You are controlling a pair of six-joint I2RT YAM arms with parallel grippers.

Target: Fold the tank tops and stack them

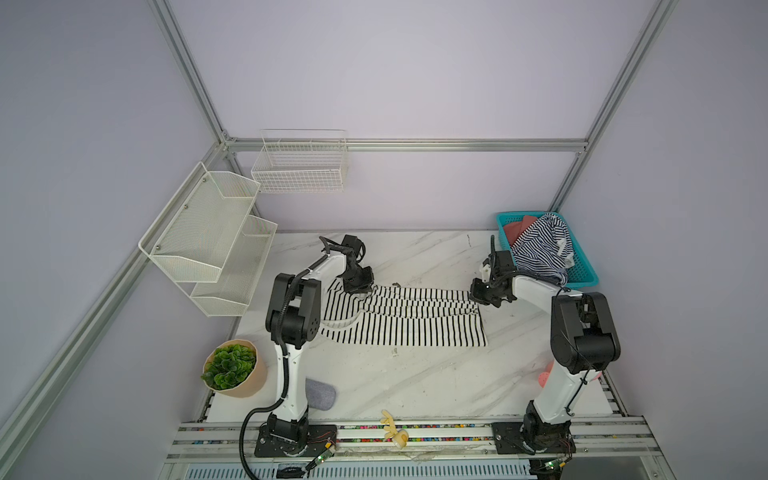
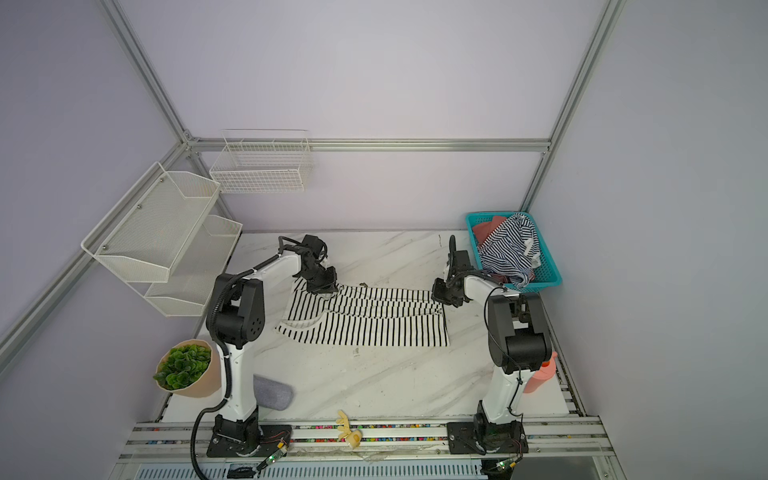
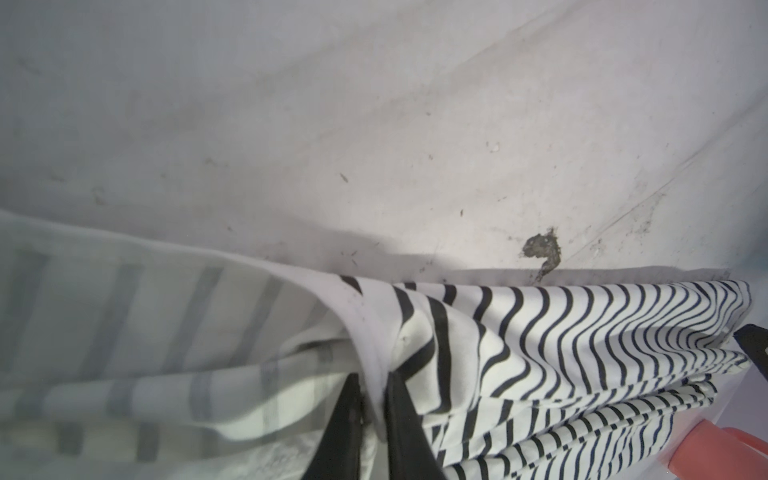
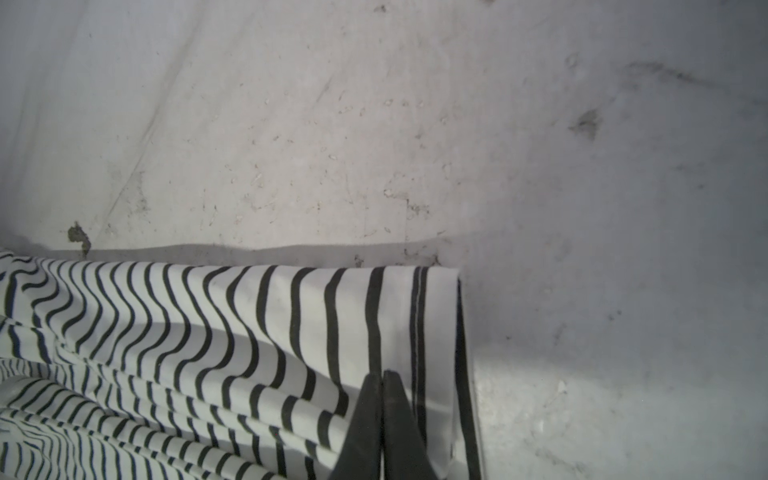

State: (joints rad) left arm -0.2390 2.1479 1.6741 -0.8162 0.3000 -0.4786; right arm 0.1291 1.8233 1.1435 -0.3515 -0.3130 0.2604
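Observation:
The white tank top with wide black stripes (image 1: 407, 328) (image 2: 370, 328) lies spread across the marble table, neck end toward the left. My left gripper (image 1: 358, 291) (image 3: 372, 376) is shut on its white trim at the far left edge. My right gripper (image 1: 478, 297) (image 4: 381, 374) is shut on its far right corner near the hem. The cloth (image 3: 540, 332) (image 4: 208, 332) runs rippled between the two grips. The navy-and-white striped tank top (image 1: 540, 249) (image 2: 509, 249) lies crumpled in the teal basket (image 1: 584, 276), behind the right arm.
A reddish cloth (image 1: 515, 228) also lies in the basket. White mesh shelves (image 1: 208, 237) and a wire basket (image 1: 299, 166) hang at the back left. A potted plant (image 1: 235, 368), grey pad (image 1: 322, 392), wooden toy (image 1: 395, 428) and pink object (image 1: 546, 376) sit near the front.

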